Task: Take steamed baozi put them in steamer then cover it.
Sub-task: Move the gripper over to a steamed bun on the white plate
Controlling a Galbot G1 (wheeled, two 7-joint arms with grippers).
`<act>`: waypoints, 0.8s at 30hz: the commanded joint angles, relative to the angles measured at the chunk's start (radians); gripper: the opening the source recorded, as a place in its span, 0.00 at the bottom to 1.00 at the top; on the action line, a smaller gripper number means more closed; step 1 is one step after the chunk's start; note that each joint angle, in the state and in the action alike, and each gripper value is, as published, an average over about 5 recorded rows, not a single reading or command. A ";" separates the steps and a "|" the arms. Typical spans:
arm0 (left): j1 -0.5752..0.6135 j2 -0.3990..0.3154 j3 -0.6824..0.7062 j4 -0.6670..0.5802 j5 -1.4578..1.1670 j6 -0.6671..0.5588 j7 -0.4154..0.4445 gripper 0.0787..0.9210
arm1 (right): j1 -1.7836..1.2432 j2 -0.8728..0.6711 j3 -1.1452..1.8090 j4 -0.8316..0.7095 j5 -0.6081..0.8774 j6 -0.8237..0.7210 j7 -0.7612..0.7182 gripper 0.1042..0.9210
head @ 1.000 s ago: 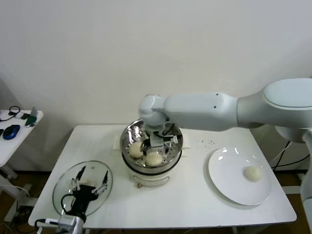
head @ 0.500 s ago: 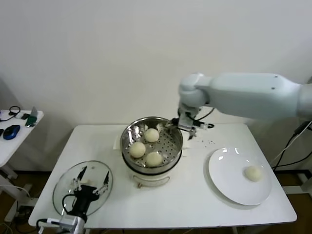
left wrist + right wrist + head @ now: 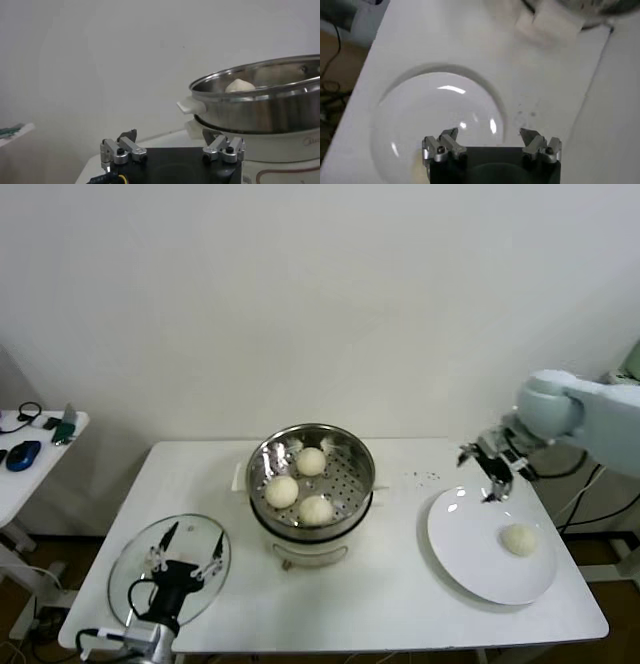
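Three smooth round cream dough buns (image 3: 299, 485) in shiny holey steel steamer (image 3: 352, 452); white table (image 3: 380, 584), plain wall. Right gripper (image 3: 487, 471) wide open, empty.

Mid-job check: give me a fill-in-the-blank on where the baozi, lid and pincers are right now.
The steamer holds ___ baozi.
One baozi lies on the white ___.
The glass cover lies on the table under the ___ pincer.
The right pincer, jaws open, hangs over the far rim of the ___.

Missing words: three; plate; left; plate
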State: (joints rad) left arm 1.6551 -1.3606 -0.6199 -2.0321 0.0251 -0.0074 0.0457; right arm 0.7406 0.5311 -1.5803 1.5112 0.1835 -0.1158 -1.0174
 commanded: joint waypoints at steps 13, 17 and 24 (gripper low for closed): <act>0.028 -0.023 -0.017 -0.012 0.026 0.003 -0.002 0.88 | -0.830 -0.160 0.715 -0.347 -0.200 0.026 -0.030 0.88; 0.027 -0.027 -0.017 -0.008 0.030 0.004 -0.002 0.88 | -0.842 -0.112 0.735 -0.401 -0.217 0.044 -0.031 0.88; 0.015 -0.029 -0.014 -0.002 0.038 0.013 -0.002 0.88 | -0.827 -0.031 0.743 -0.475 -0.233 0.070 -0.031 0.88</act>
State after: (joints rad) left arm 1.6752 -1.3872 -0.6352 -2.0366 0.0565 -0.0005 0.0438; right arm 0.0191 0.4285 -0.9492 1.1697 -0.0036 -0.0790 -1.0435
